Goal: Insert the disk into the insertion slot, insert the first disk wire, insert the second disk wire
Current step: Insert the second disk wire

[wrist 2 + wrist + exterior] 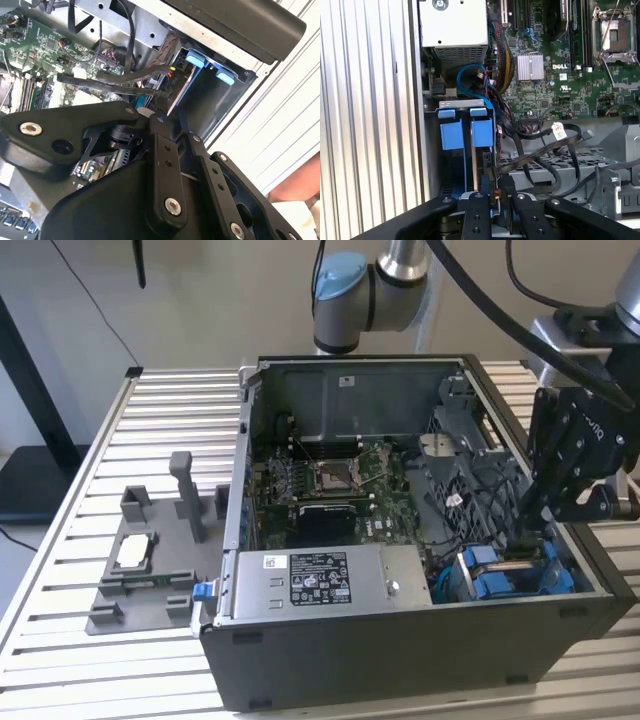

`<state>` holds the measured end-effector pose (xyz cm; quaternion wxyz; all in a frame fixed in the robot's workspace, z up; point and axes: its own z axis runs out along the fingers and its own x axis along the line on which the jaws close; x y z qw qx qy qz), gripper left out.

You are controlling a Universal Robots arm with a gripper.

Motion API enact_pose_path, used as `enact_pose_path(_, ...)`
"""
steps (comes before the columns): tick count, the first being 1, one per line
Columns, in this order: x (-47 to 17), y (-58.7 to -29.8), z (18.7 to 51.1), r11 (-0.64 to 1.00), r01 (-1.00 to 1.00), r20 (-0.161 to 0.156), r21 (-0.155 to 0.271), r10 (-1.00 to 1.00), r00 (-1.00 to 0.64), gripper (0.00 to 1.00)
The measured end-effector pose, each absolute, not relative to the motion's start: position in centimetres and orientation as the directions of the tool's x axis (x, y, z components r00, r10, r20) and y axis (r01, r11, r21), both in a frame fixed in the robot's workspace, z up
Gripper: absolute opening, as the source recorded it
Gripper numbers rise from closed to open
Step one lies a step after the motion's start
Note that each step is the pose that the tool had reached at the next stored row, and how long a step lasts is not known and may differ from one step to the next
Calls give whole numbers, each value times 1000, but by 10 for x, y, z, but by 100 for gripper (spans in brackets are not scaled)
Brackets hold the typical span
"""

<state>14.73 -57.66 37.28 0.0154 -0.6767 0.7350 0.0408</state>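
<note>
The disk point(505, 575) already sits in its blue carrier inside the drive bay, at the computer case's point(400, 660) front corner on the exterior view's right — step one looks done. The arm reaches down into that corner, the gripper point(495, 192) at the disk's rear edge with fingers narrowed on a black wire connector point(489, 186) — whether it is fully seated can't be told. One wire looks in hand; the second looks outstanding.
</note>
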Motion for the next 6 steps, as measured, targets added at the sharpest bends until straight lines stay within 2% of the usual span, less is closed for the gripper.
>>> enact_pose_path(6, 147, -577, 373, 81, -996, -78, 39, -993, -84, 24)
